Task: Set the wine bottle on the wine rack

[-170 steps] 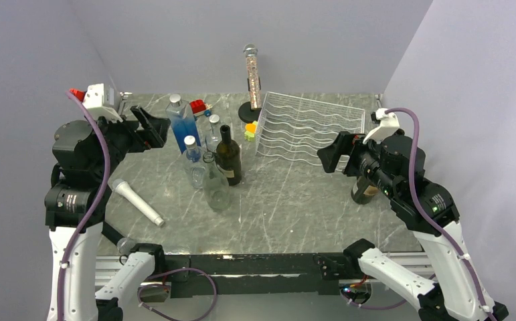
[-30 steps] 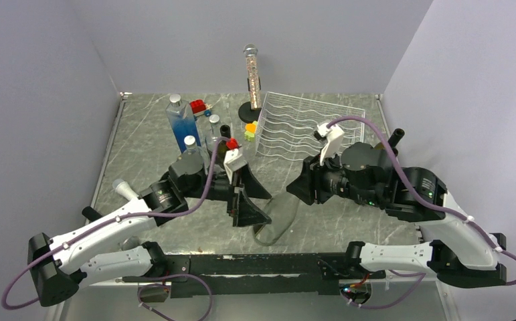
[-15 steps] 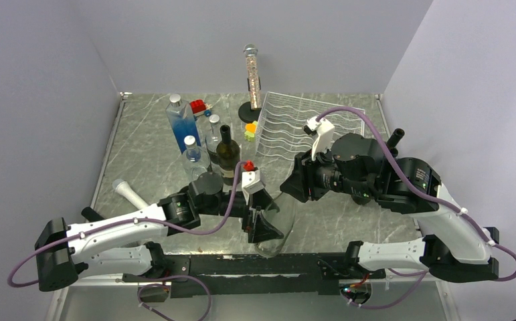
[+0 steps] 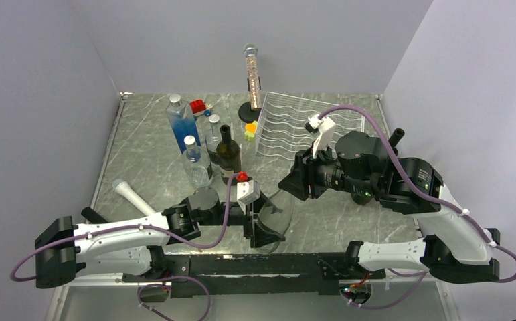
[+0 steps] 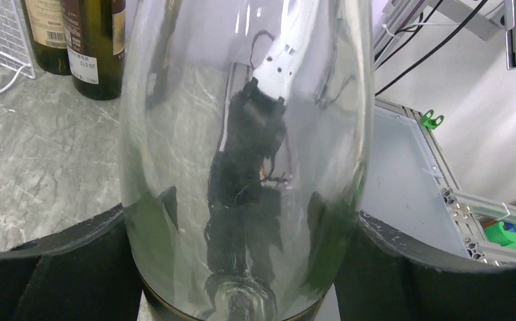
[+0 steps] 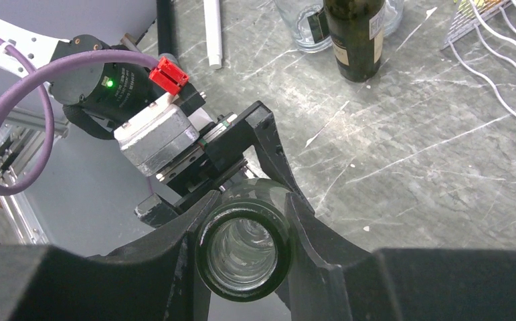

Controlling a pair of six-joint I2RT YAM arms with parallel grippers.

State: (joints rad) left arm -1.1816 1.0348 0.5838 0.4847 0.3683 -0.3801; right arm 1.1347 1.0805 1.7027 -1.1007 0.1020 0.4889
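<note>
A clear glass wine bottle [image 4: 276,212] hangs tilted over the table's near edge, base toward the left arm. My left gripper [image 4: 266,224] stands around its wide lower body [image 5: 241,134], both fingers pressed to the glass. My right gripper [image 4: 294,186] is shut on the neck, and the open mouth [image 6: 243,249] faces the right wrist camera. The white wire wine rack [image 4: 308,124] lies at the back right of the table, with no bottle in it. Its corner shows in the right wrist view [image 6: 502,40].
A dark labelled bottle [image 4: 228,157], a blue bottle [image 4: 183,124] and small clear bottles [image 4: 195,160] stand left of the rack. A white handle-shaped object [image 4: 131,194] lies at the left. A glitter tube on a black stand [image 4: 251,73] rises left of the rack. Another dark bottle [image 4: 395,137] stands behind the right arm.
The left gripper has narrowed from wide open onto the bottle's body. Both arms and the bottle have shifted slightly toward the near edge. The right gripper keeps its hold on the neck.
</note>
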